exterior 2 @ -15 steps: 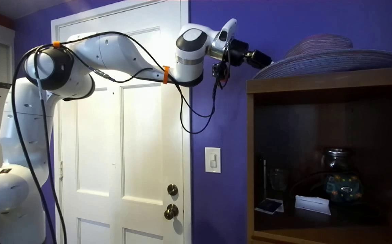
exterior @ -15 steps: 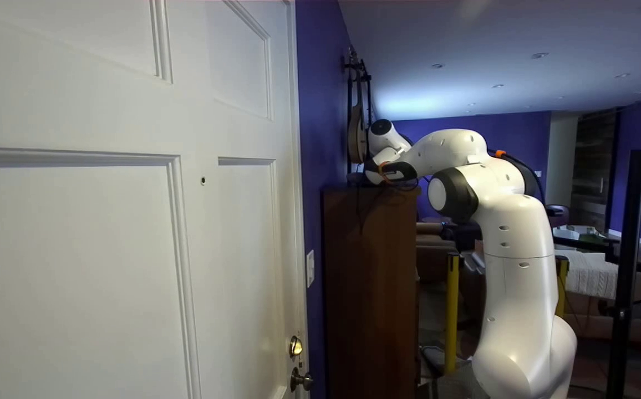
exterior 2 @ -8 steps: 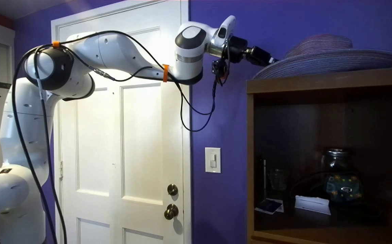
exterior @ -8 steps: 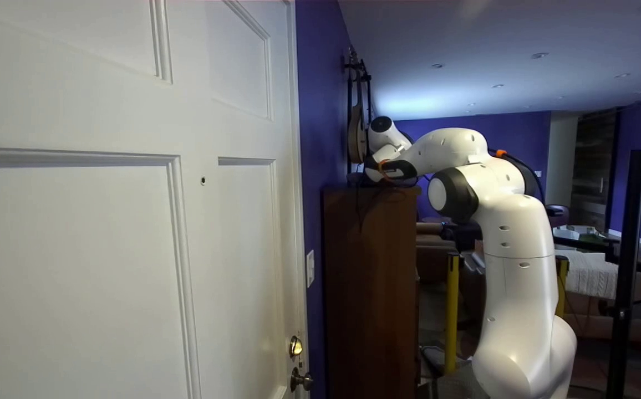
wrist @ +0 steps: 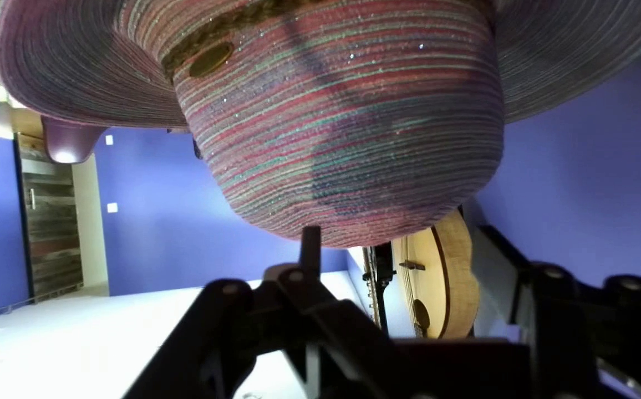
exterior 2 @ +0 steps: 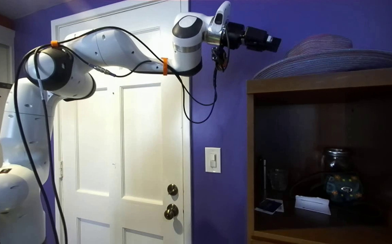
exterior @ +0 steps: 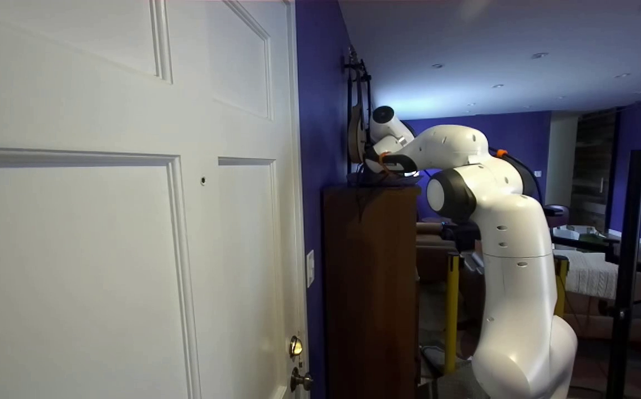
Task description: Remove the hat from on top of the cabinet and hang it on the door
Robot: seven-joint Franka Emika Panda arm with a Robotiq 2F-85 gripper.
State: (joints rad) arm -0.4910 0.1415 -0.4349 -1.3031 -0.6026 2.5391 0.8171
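A: Where is the hat (exterior 2: pixel 331 56) sitting?

B: Resting on the cabinet (exterior 2: pixel 331 80), crown up, brim spreading across the top. In an exterior view it is lying just past three o'clock from the gripper (exterior 2: pixel 274 42).

A: Are they touching?

B: Standing apart. Purple wall (exterior 2: pixel 297 23) is showing between them; the gripper is hanging near the crown, above the brim's nine o'clock end.

A: How are the fingers (wrist: pixel 310 249) standing?

B: Well apart. The wrist view is standing upside down: fingers are pointing in from five o'clock, crown is filling twelve, and a guitar (wrist: pixel 453 277) is showing through the gap, toward four.

A: And where is the door (exterior 2: pixel 141 142) standing?

B: In that exterior view, at eight o'clock from the gripper, arm (exterior 2: pixel 114 51) spanning its upper part, knob (exterior 2: pixel 171 211) sitting at seven. Inside the cabinet a jar (exterior 2: pixel 336 159) is standing at six from the hat.
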